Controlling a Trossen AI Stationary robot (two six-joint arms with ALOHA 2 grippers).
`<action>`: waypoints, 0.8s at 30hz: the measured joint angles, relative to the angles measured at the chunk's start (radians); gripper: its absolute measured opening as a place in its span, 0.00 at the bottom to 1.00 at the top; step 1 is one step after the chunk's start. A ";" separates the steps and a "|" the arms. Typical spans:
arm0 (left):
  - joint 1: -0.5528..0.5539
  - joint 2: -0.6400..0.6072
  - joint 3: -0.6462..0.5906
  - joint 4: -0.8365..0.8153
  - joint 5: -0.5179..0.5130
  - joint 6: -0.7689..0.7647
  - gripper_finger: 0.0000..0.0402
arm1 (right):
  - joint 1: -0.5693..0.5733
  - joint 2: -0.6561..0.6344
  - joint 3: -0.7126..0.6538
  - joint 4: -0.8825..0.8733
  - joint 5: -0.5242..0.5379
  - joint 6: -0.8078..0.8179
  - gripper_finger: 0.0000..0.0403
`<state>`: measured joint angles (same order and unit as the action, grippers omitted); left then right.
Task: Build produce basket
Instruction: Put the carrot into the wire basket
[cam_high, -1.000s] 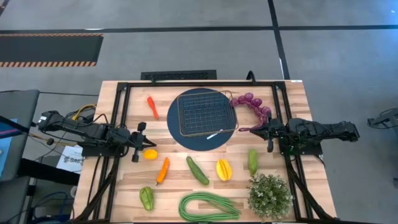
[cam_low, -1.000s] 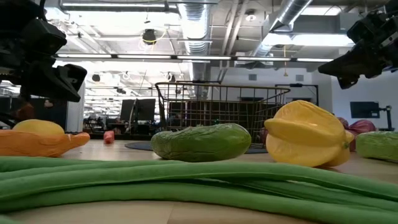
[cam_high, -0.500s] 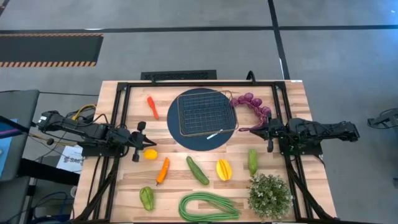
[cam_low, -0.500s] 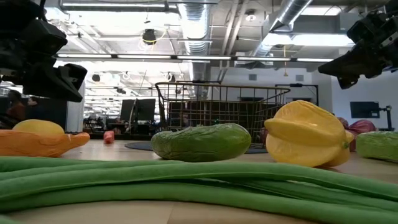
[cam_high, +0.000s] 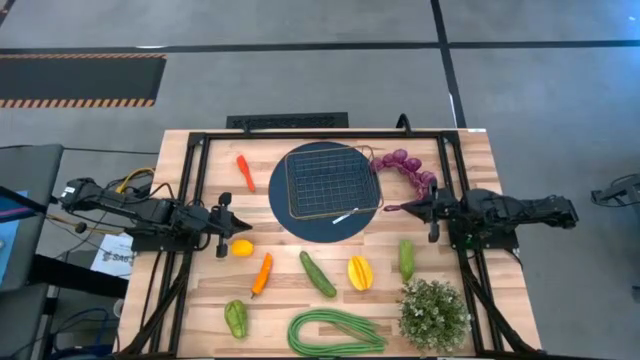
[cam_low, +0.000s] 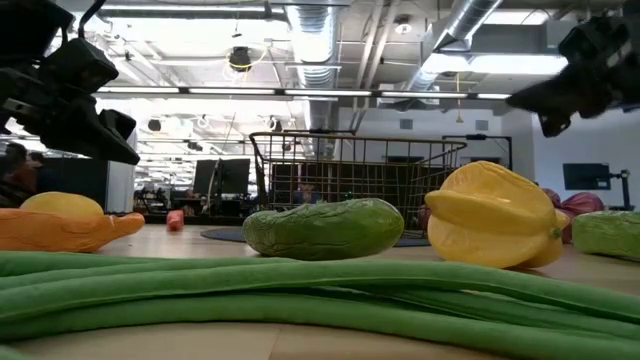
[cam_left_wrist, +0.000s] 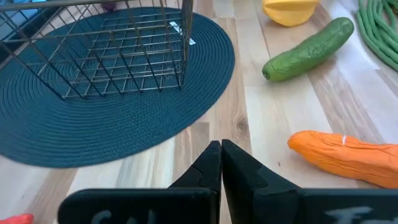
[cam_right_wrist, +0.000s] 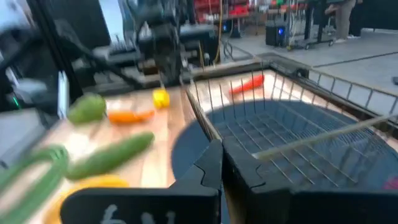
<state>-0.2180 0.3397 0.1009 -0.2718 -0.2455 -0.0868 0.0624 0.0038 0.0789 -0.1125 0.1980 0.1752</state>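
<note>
Square wire-mesh basket (cam_high: 331, 182): on round dark blue woven mat (cam_high: 283, 205); purple toy grapes (cam_high: 405, 167) touching its right; orange carrot (cam_high: 262, 273), green cucumber (cam_high: 318, 273) in front; my left pincer (cam_high: 232, 224) and right pincer (cam_high: 412, 209) flank it, fingers pressed together, empty.

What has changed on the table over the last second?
Only the arms shifted a little. In the low view the left end effector tilted and the right end effector rose slightly; from above, both barely moved. Both are shut and hold nothing. The basket stayed empty on the mat, and the lemon, carrot, cucumber and grapes lie where they were.
</note>
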 joint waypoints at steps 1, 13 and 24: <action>0.000 0.000 0.000 0.000 0.001 0.001 0.00 | 0.000 0.000 0.001 0.031 0.001 0.016 0.06; 0.000 0.000 0.000 0.000 -0.069 -0.007 0.00 | 0.000 0.000 0.004 0.040 0.017 0.160 0.06; 0.000 0.000 0.000 0.086 -0.046 -0.153 0.00 | 0.000 0.000 0.006 0.075 0.095 0.303 0.06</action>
<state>-0.2183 0.3401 0.1009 -0.1863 -0.2915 -0.2397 0.0620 0.0036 0.0849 -0.0373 0.2934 0.4782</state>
